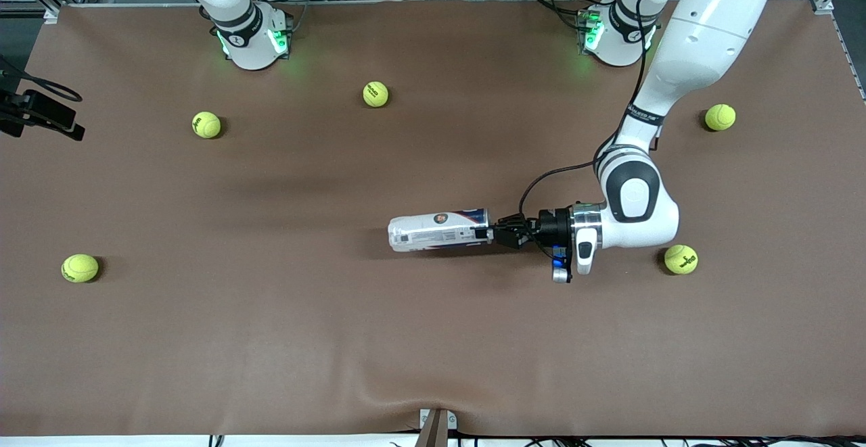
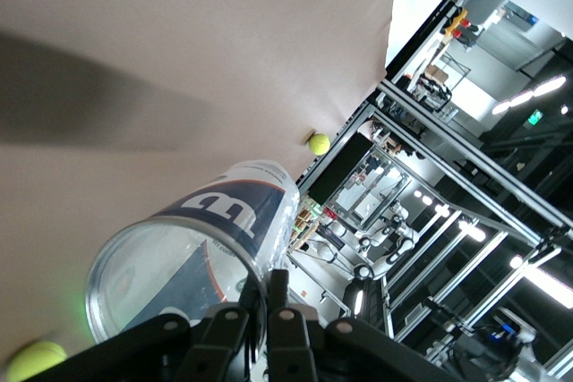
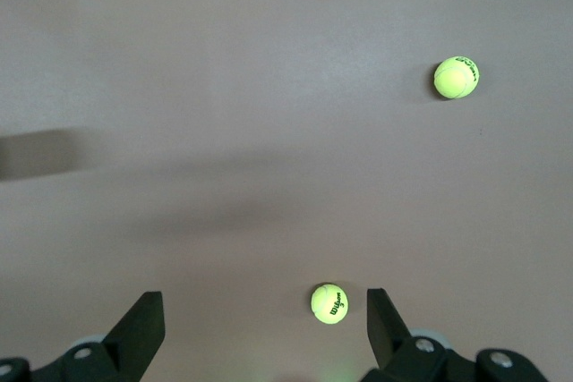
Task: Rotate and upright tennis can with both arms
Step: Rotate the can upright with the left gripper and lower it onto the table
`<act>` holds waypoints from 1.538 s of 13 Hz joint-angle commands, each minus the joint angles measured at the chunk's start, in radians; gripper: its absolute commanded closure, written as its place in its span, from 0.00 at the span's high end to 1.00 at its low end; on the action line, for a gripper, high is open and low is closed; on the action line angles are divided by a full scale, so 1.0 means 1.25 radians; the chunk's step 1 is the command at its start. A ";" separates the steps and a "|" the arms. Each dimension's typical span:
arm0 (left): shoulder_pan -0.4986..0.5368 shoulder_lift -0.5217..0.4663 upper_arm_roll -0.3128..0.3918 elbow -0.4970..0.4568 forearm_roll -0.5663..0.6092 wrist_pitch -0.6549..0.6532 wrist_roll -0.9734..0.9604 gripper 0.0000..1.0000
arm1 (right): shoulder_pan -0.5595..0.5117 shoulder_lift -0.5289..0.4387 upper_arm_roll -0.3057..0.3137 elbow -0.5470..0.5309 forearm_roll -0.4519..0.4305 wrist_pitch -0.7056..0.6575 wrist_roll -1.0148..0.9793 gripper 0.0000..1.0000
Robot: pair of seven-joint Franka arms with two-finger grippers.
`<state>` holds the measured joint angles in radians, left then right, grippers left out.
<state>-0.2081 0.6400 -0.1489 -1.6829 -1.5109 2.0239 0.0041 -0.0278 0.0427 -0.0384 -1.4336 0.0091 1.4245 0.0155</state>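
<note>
The tennis can (image 1: 438, 229) is held on its side above the middle of the table, its open metal-rimmed end toward the left arm's end. My left gripper (image 1: 488, 234) is shut on that rim, one finger inside the can and one outside. The left wrist view shows the can (image 2: 206, 239) reaching away from my left gripper (image 2: 269, 279), with the blue label and white logo on top. My right gripper (image 3: 264, 310) is open and empty, high over the table by its own base. It is at the left edge of the front view.
Several tennis balls lie scattered: one (image 1: 680, 259) close to the left wrist, one (image 1: 720, 117) farther off, two (image 1: 375, 94) (image 1: 206, 124) near the right arm's base, one (image 1: 80, 268) at the right arm's end. The black device (image 1: 40, 112) over that edge is my right gripper.
</note>
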 commanded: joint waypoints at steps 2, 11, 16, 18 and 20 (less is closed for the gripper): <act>-0.042 0.002 0.007 0.078 0.029 0.063 -0.164 0.00 | 0.003 -0.005 -0.001 0.006 -0.009 -0.003 0.006 1.00; -0.145 0.006 0.011 0.240 0.402 0.133 -0.697 0.00 | 0.005 -0.003 -0.001 0.006 -0.009 -0.002 0.007 1.00; -0.208 0.011 0.012 0.296 0.663 0.132 -0.983 0.00 | 0.006 -0.003 0.000 0.006 -0.009 -0.002 0.007 1.00; -0.241 0.011 0.012 0.303 0.774 0.132 -1.070 0.00 | 0.007 -0.002 0.000 0.004 -0.009 -0.002 0.007 1.00; -0.278 0.012 0.012 0.307 0.887 0.131 -1.133 0.00 | 0.014 -0.002 0.000 0.006 -0.010 -0.002 0.008 1.00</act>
<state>-0.5087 0.6397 -0.1459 -1.3332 -0.5067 2.1841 -1.3363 -0.0257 0.0427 -0.0368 -1.4333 0.0091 1.4249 0.0158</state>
